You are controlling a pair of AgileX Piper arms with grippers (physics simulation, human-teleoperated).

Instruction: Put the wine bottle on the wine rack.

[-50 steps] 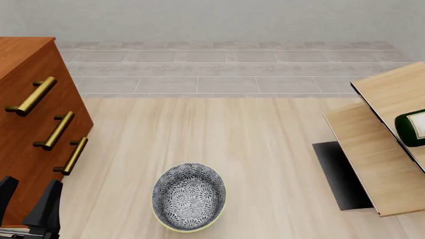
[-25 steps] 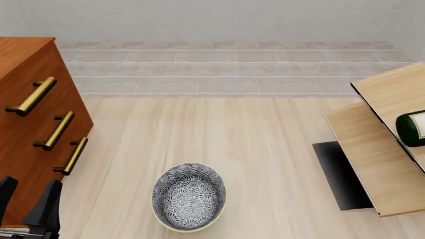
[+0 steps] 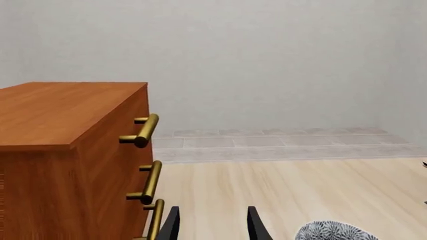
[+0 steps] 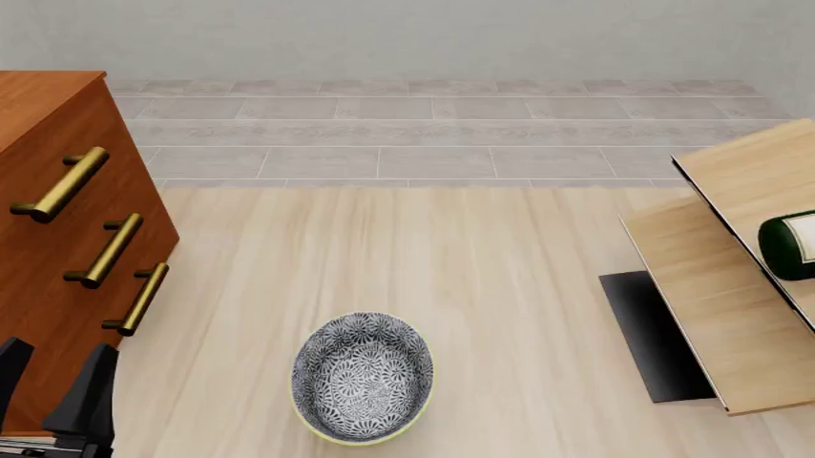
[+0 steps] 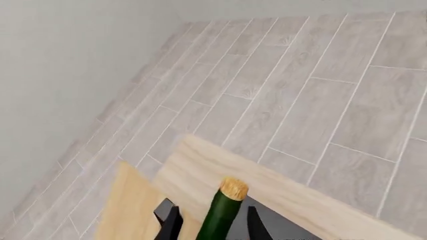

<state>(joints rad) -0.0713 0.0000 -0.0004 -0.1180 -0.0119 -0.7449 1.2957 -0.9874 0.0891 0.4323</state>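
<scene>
The wine bottle (image 4: 792, 245) lies at the far right edge of the front view, its dark green body and white label resting among the slanted pale-wood panels of the wine rack (image 4: 707, 286), whose black base sits on the table (image 4: 484, 277). In the right wrist view the bottle's long neck and tan cork (image 5: 233, 189) rise between the fingers of the right gripper (image 5: 208, 220), which is open around the neck over the rack's panels. The left gripper (image 4: 57, 396) hangs at the near left, its fingers spread apart and holding nothing, just beside the reddish-brown drawer cabinet (image 4: 57, 258) with brass handles. A patterned grey-white bowl (image 4: 362, 377) stands on the table's near middle, well apart from the rack.
</scene>
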